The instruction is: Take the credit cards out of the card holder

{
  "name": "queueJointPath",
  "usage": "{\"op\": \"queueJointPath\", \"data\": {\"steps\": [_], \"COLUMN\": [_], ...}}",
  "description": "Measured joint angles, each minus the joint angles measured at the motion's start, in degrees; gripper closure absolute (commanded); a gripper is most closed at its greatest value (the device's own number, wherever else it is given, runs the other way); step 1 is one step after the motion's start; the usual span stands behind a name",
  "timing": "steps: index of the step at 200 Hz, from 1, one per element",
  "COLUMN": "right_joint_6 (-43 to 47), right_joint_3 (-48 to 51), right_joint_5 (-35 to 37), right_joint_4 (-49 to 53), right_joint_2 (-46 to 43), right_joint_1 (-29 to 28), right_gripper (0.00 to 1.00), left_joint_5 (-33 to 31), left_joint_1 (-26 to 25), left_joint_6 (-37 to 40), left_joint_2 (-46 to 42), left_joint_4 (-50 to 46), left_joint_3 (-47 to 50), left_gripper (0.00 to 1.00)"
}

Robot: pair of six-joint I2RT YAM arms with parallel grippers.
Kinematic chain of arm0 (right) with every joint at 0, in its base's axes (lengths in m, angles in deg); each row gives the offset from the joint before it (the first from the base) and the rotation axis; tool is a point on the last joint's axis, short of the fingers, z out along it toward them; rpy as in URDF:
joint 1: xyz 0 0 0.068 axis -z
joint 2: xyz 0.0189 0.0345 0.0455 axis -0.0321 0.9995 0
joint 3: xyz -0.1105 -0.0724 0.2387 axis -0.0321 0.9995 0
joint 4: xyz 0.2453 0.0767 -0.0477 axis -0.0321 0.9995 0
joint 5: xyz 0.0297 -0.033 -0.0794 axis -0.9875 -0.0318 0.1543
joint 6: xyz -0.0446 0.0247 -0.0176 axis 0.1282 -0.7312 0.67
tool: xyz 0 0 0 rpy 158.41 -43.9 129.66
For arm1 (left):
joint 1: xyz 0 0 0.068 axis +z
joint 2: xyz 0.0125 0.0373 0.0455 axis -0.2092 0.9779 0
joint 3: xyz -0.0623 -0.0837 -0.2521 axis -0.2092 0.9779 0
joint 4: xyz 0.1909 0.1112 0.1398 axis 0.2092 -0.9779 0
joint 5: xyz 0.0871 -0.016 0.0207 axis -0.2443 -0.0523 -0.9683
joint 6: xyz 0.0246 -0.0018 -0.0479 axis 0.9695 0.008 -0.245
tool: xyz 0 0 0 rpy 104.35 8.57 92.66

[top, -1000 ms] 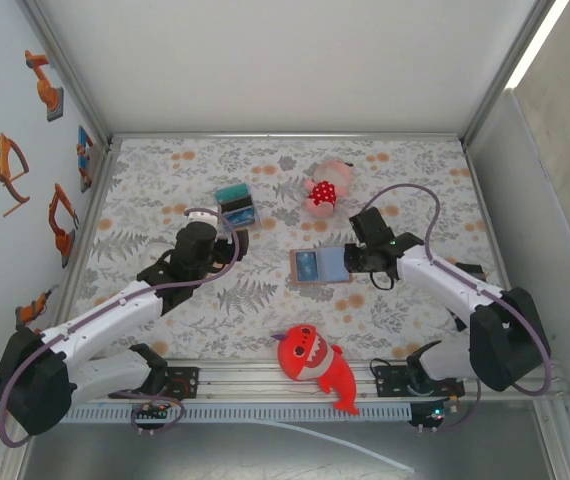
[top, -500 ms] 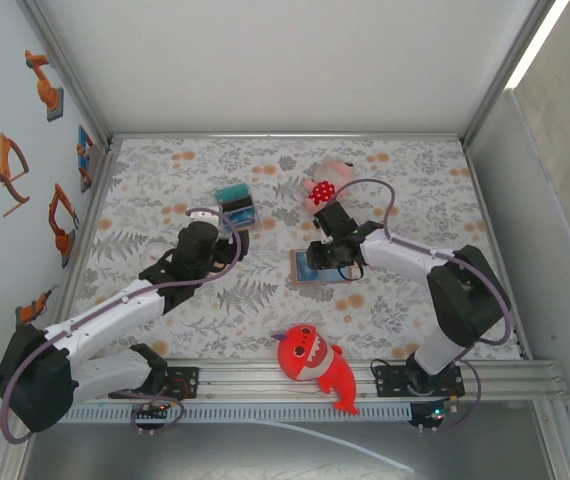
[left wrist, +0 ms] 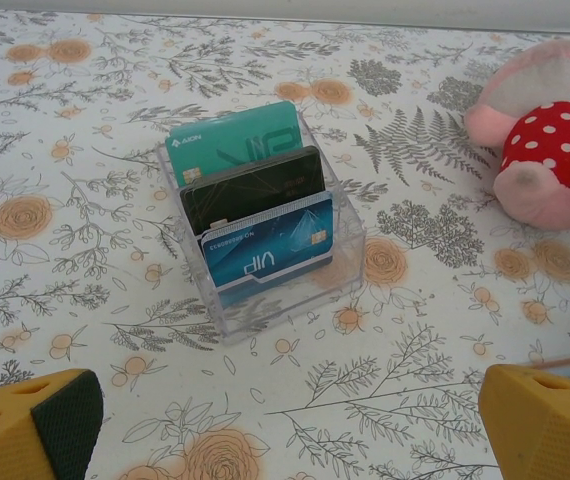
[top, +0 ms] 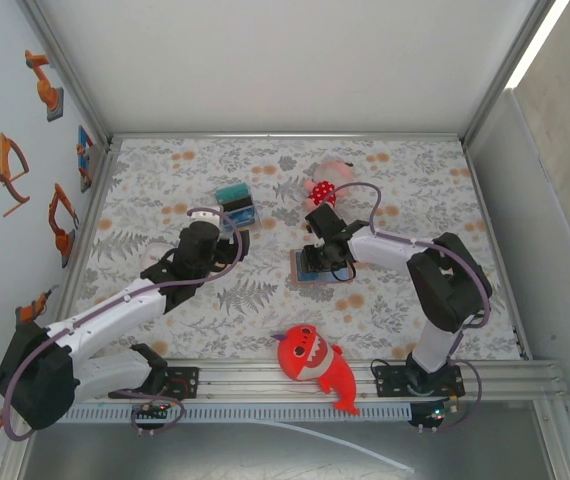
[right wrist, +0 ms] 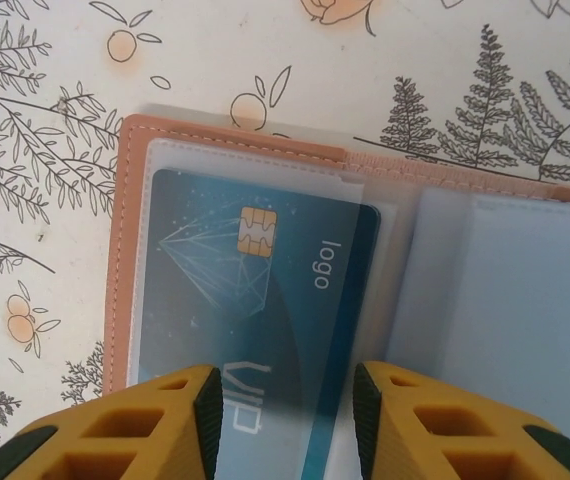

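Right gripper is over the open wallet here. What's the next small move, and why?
Probably lower the right gripper and close on the near end of the dark blue chip card: its jaws stand apart over that card, which sits in the clear sleeve of the tan leather-like wallet.

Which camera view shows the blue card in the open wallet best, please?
The right wrist view: the blue card sits close up in its clear sleeve, chip and print legible. The top view gives a small blue patch under the right gripper.
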State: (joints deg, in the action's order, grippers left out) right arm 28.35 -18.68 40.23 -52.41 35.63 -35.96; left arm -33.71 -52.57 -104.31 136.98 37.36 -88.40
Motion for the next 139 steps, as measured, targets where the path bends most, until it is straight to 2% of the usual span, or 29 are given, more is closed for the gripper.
{"op": "queueJointPath", "data": {"steps": [59,139], "right_joint_6": [-0.11,-3.82], "right_joint_3": [-0.09,1.01], "right_joint_5": [-1.53,-10.16], "right_joint_4": [-0.28,-5.73], "right_joint_2": [1.07,1.07], "right_joint_1": [0.00,-1.05], "right_gripper": [0.60,0.60], "left_joint_5": [0.17,-0.70], "left_joint_1": [-0.11,-2.49], "left_joint_6": [0.20,2.91], "left_joint_2": [0.87,5.73], "left_joint_4": [-0.02,-0.66], "left_joint_3": [0.00,-2.10], "left_gripper": [0.03,0.03]}}
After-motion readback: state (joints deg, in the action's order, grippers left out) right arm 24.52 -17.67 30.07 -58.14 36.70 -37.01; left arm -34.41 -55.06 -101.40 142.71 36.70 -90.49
